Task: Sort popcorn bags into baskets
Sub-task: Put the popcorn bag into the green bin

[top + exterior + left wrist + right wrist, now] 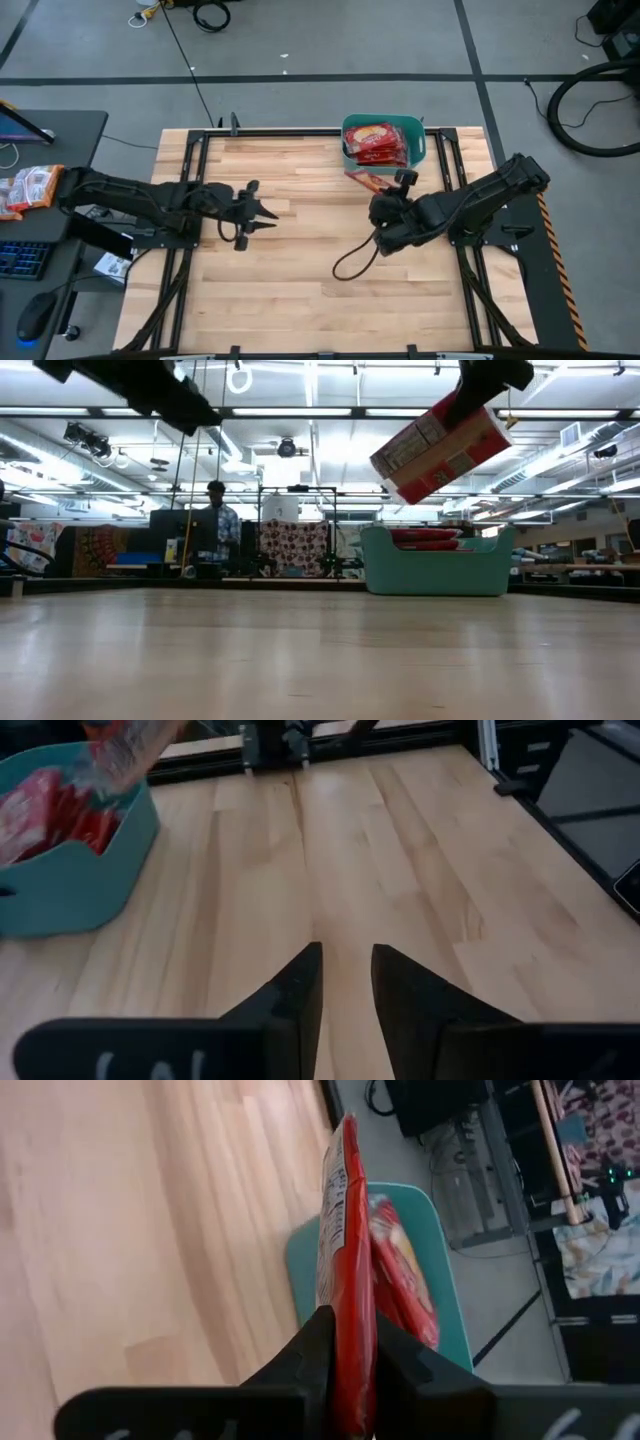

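Observation:
A red popcorn bag (pixel 365 181) hangs in my right gripper (pixel 379 192) above the table, just on the near side of the teal basket (pixel 421 137). In the low view the bag (pixel 440 448) is tilted high above the table, directly above the basket (pixel 437 572). Several more red bags (pixel 377 142) lie in the basket. My left gripper (pixel 270 213) waits open over the middle-left of the table, fingers parted (pixel 347 968) and holding nothing. My right gripper (pixel 350 1350) pinches the popcorn bag between its two fingers, one on each flat face, at the bag's end nearest the wrist (pixel 352 1330). The bag is lifted clear and reaches away from the fingers toward the basket (pixel 300 1265), tilted in the low view.
A dark cable loop (pixel 352 262) hangs from the right arm. Paler orange-and-white packets (pixel 25 188) sit on the side desk left of the table, by a keyboard and a mouse. A person (pixel 215 525) stands in the room beyond the far edge.

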Controlling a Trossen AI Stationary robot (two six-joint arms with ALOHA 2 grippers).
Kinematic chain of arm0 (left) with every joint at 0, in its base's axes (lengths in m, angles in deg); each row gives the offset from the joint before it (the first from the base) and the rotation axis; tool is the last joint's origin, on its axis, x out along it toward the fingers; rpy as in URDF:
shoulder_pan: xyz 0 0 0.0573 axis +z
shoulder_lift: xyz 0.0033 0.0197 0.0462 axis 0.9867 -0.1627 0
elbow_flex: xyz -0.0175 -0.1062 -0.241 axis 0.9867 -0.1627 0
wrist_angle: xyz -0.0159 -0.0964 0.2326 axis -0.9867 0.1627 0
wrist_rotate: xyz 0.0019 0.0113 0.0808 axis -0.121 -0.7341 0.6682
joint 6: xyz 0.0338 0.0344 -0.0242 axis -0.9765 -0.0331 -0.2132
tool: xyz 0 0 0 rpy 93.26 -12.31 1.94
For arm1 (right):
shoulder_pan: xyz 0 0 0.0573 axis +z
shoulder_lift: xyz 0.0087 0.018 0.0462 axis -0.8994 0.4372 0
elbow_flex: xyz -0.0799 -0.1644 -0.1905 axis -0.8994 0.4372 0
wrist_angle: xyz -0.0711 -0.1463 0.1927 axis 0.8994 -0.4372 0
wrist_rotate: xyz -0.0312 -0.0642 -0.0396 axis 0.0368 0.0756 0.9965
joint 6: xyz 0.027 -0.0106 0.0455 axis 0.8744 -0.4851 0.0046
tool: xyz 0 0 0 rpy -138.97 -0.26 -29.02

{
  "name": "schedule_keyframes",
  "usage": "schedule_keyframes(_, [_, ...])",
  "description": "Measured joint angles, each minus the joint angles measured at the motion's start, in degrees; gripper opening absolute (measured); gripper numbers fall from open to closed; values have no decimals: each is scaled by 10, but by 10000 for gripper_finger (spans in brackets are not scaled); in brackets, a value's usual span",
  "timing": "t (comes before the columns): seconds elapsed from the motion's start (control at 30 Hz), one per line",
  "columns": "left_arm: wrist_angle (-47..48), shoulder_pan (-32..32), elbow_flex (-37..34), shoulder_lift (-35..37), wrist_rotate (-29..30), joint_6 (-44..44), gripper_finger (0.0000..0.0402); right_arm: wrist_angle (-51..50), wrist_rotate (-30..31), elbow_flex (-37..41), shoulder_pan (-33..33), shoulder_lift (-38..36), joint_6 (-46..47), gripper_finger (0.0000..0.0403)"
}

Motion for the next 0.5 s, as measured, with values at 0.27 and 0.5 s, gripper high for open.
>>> schedule_keyframes(0.27, [-61,23,-71,58,-6,17,93,-14,0,22,-37,-69,-3,46])
schedule_keyframes(0.5, [-105,26,-119,94,-22,44,93,-12,1,50,-69,-120,-16,46])
